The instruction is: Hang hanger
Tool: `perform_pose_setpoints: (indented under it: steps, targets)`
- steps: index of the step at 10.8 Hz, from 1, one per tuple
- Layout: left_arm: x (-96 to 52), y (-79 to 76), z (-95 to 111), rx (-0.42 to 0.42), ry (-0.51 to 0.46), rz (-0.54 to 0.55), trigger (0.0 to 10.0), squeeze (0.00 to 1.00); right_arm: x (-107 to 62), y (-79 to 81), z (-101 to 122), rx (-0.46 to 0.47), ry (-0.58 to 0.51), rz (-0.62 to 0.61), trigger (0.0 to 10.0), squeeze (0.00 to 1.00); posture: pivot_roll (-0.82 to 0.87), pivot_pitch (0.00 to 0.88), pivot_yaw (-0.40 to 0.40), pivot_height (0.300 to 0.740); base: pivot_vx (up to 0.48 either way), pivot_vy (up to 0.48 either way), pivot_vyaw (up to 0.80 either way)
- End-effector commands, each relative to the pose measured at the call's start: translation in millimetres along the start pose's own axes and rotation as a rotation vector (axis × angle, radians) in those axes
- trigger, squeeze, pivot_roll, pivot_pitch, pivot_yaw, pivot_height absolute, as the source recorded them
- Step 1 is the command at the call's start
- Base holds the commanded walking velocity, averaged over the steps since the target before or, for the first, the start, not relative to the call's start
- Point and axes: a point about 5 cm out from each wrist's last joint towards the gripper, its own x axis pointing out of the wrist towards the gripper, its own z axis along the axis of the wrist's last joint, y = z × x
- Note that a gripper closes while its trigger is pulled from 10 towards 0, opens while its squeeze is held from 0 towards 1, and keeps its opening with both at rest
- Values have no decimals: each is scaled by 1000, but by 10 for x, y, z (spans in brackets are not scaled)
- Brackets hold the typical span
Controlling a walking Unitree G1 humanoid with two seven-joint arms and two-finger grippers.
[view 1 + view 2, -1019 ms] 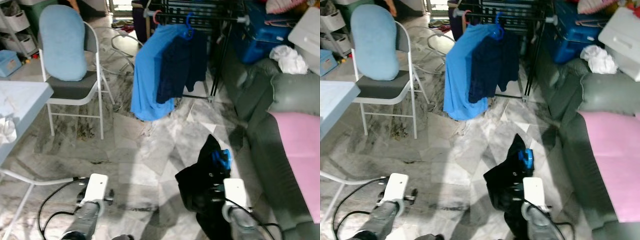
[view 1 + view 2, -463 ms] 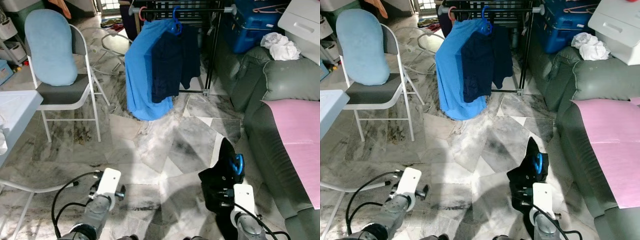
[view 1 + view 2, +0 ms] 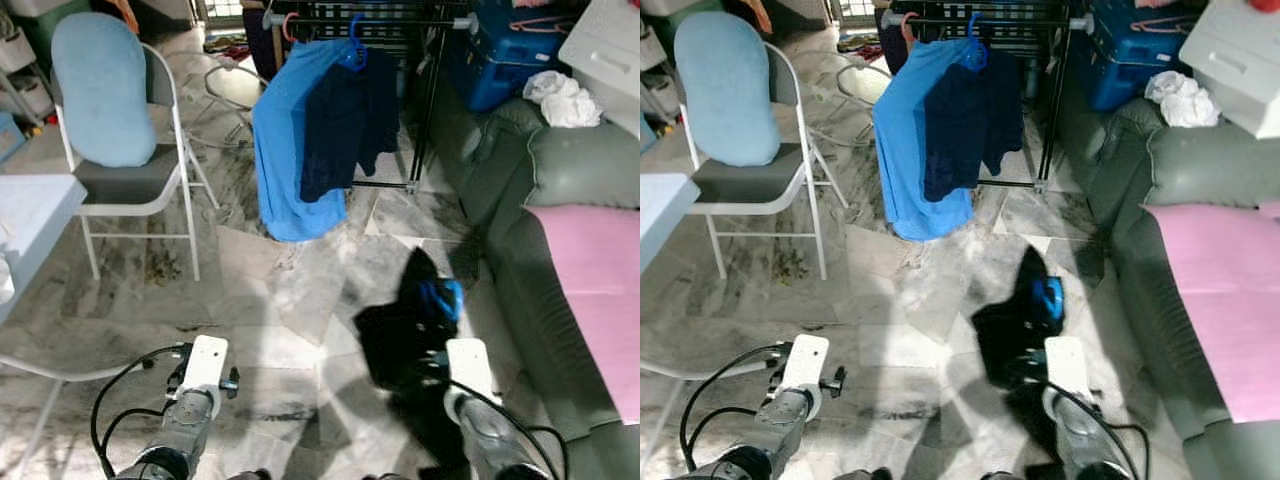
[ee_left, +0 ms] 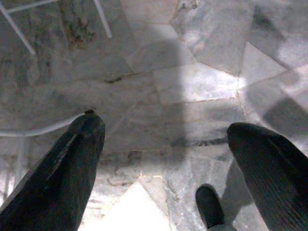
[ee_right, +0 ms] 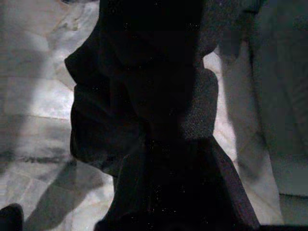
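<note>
Loosely bunched, black garment (image 3: 400, 335) drapes blue plastic hanger (image 3: 440, 297) above marble floor (image 3: 280, 290).

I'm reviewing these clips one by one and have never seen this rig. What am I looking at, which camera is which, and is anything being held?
This is a walking humanoid robot with two silver arms. The two wide pictures come from its head cameras, looking down at a marble floor. The other two come from cameras on its wrists.

The right gripper carries a black garment on a blue hanger; its wrist view is mostly that dark cloth. The left gripper is open and empty, its black fingers spread above the floor.

Ahead stands a black clothes rack with a blue shirt and a navy garment hanging. A folding chair stands left, a green sofa right.
</note>
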Motion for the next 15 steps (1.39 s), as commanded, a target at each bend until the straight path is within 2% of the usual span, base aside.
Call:
perform_pose_setpoints:
  steps: [1, 4, 6, 9, 15]
  targets:
    - [0, 18, -15, -11, 15, 18, 10000, 0, 24, 25, 59, -8, -16, 19, 10000, 0, -119, 60, -21, 740, 0, 0, 0]
    - [-2, 48, -18, -11, 7, 31, 10000, 0, 32, 87, 75, 4, -20, 44, 10000, 0, -102, 62, -20, 740, 0, 0, 0]
    - [7, 110, -1, -24, 8, 41, 10000, 0, 28, 105, 82, 78, -34, 29, 10000, 0, -108, 63, -9, 740, 0, 0, 0]
    - [14, 56, 15, -40, 15, 0, 10000, 0, 20, 116, 56, 90, -26, 31, 10000, 0, -117, 61, -2, 740, 0, 0, 0]
    - [12, 3, 17, -41, 17, -6, 10000, 0, 31, 69, 72, 101, -24, 16, 10000, 0, -124, 75, 3, 740, 0, 0, 0]
